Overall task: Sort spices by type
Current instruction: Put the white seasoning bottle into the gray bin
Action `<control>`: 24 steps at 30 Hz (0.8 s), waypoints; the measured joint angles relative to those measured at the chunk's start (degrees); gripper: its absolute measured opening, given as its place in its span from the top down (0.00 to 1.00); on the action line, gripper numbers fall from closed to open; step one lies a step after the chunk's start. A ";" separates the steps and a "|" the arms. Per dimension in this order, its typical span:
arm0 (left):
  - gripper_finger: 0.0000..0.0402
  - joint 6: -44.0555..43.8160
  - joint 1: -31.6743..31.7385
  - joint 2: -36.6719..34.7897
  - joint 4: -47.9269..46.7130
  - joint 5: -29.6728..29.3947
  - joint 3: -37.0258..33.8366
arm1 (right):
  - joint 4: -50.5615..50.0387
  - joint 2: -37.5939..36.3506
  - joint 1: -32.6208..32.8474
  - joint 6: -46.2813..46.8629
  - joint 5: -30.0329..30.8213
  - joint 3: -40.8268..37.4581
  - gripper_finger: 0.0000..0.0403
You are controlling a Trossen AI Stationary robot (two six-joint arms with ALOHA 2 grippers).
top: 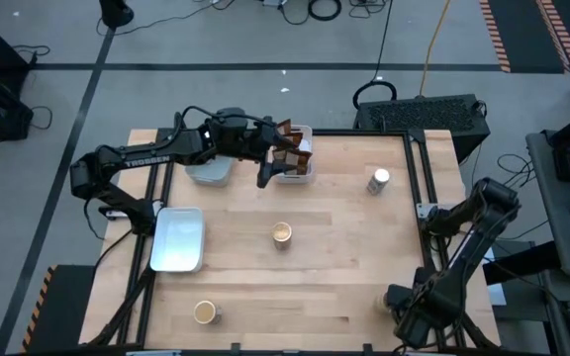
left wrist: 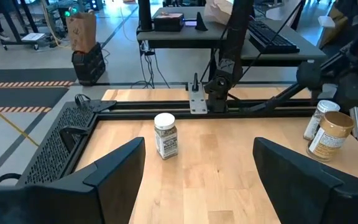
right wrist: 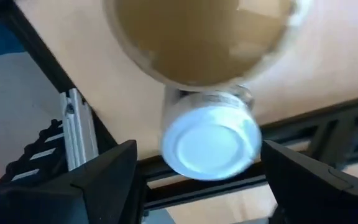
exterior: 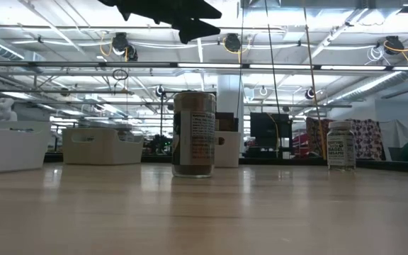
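**Both pincers spread, spices part-sorted**

The left gripper (top: 263, 176) hangs over the far middle of the table, just left of the far tray (top: 308, 170) that holds the dark brown packets (top: 293, 148). In the left wrist view its two fingers (left wrist: 114, 171) stand wide apart with nothing between them, only bare tabletop.

A second pale tray (top: 211, 174) sits just left of the first, partly under the left arm. A third pale tray (top: 178, 239) lies nearer, at the table's left edge.

The right gripper (right wrist: 197, 155) is down at the near right corner of the table. Its fingers (right wrist: 104, 174) are spread wide on either side of a near-right white-topped jar (right wrist: 210, 143). A gap shows between the jar and at least one finger, so the jar is not clamped. A near-right tan-topped jar (right wrist: 197, 37) stands touching or just beside that jar. Both jars also show in the left wrist view, beside the right arm.

Three more jars stand loose on the wood:
- The far white-topped jar (top: 379, 180) is at the far right, well apart from the trays.
- The middle tan-topped jar (top: 282, 233) stands upright near the table's centre.
- The near-left tan-topped jar (top: 204, 312) is close to the near edge.
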 joint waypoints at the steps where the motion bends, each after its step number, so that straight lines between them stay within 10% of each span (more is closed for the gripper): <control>1: 0.25 -0.36 0.00 0.00 0.02 -0.07 0.00 | 0.67 0.33 0.06 0.00 0.10 0.00 0.19; 13: 0.25 -1.19 0.02 0.00 0.96 -0.25 -0.02 | 2.40 2.54 0.37 0.83 3.23 -0.02 0.22; 24: 0.25 -1.26 0.00 0.00 0.87 -0.27 -0.02 | 2.81 2.20 0.36 1.05 2.69 -0.02 0.56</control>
